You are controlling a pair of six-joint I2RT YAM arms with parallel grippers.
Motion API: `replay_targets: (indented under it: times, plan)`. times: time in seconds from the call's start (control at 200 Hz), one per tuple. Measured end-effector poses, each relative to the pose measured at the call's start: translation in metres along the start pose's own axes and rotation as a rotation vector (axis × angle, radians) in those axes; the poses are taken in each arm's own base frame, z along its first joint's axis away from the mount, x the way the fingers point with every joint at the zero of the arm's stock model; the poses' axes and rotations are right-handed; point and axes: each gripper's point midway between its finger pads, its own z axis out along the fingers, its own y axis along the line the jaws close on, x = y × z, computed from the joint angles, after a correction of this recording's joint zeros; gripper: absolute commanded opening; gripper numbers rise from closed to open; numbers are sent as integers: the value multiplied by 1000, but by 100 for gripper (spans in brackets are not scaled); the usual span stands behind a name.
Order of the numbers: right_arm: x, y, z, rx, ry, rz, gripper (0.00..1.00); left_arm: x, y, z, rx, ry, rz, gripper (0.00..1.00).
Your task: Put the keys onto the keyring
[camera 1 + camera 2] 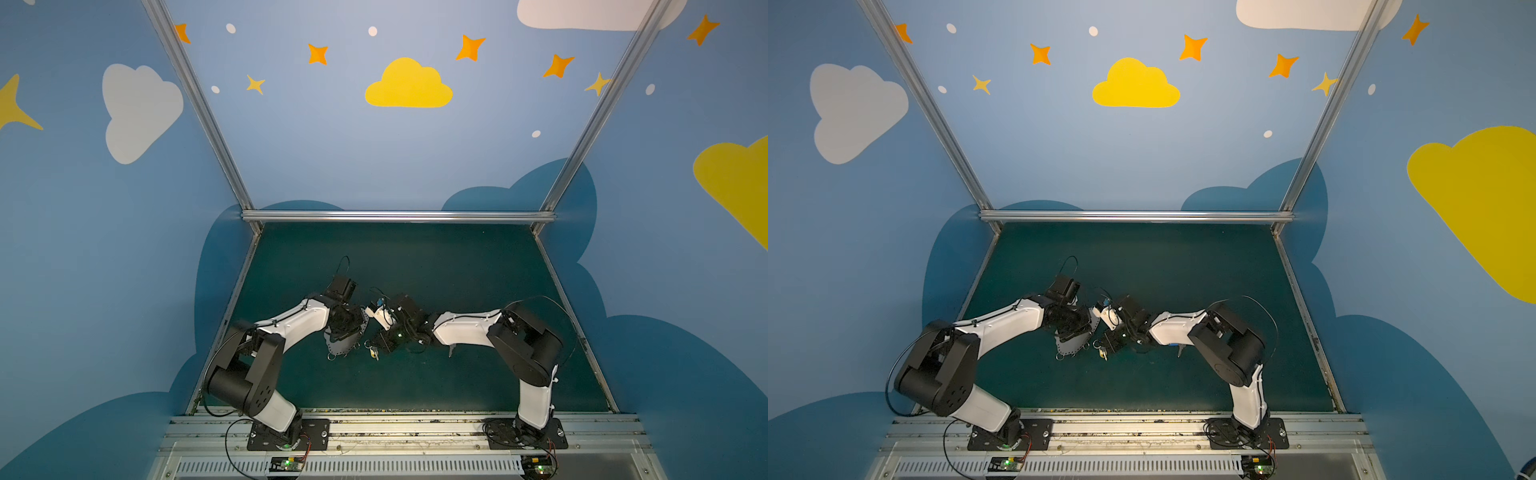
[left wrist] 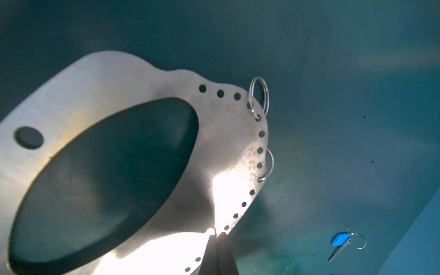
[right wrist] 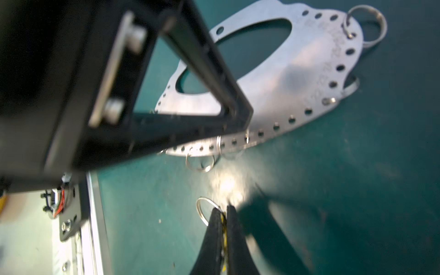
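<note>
Left hand (image 2: 217, 234), shut tight, pinches the keyring (image 2: 107, 78) by its edge; right hand (image 3: 223, 210), closed on the yellow key (image 3: 223, 228), should tilt its ring (image 3: 197, 210) slowly toward a hole (image 3: 276, 126) just ahead.

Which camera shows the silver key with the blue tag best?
Left wrist view: the silver key with the blue plastic tag lies unhidden on the green mat. Top views: maybe a blue speck; the right wrist view, nothing.
</note>
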Motion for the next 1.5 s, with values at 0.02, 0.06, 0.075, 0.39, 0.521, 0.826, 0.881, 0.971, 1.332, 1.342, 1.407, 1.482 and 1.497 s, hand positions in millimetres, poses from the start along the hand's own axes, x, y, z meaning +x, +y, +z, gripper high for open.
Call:
replay_targets:
  times: [0.02, 0.06, 0.075, 0.39, 0.521, 0.826, 0.881, 0.971, 1.332, 1.342, 1.407, 1.482, 1.497]
  plan:
    - [-1, 0, 1, -2, -1, 3, 0, 0, 0, 0, 1, 1, 0, 4]
    - [-1, 0, 1, -6, 0, 7, 0, 0, -1, 0, 3, 2, 0, 4]
    - [-1, 0, 2, -7, 0, 8, 0, 0, -1, 0, 5, 2, 0, 4]
    - [-4, -2, 4, -10, -3, 20, 0, 1, -3, 0, 16, 9, 2, 4]
    - [-7, -6, 3, 1, -15, 30, 0, 2, -3, 0, 17, 11, 3, 4]
    - [-15, -13, 2, 33, -49, 30, 0, 4, -5, 1, 19, 16, 8, 4]
    - [-15, -13, 2, 34, -49, 30, 0, 5, -5, 1, 20, 18, 9, 4]
    - [-15, -14, 2, 37, -50, 31, 0, 5, -5, 1, 20, 18, 9, 4]
    - [-20, -23, 0, 92, -76, 53, 0, 4, -7, 1, 29, 15, 12, 4]
    - [-20, -23, 0, 94, -77, 52, 0, 3, -7, 1, 29, 14, 12, 4]
    - [-21, -24, -1, 102, -81, 53, 0, 3, -9, 0, 34, 10, 13, 4]
    - [-21, -25, -1, 109, -84, 59, 0, 2, -9, 0, 37, 8, 14, 4]
    - [-22, -25, -1, 109, -84, 60, 0, 2, -9, 0, 37, 8, 14, 4]
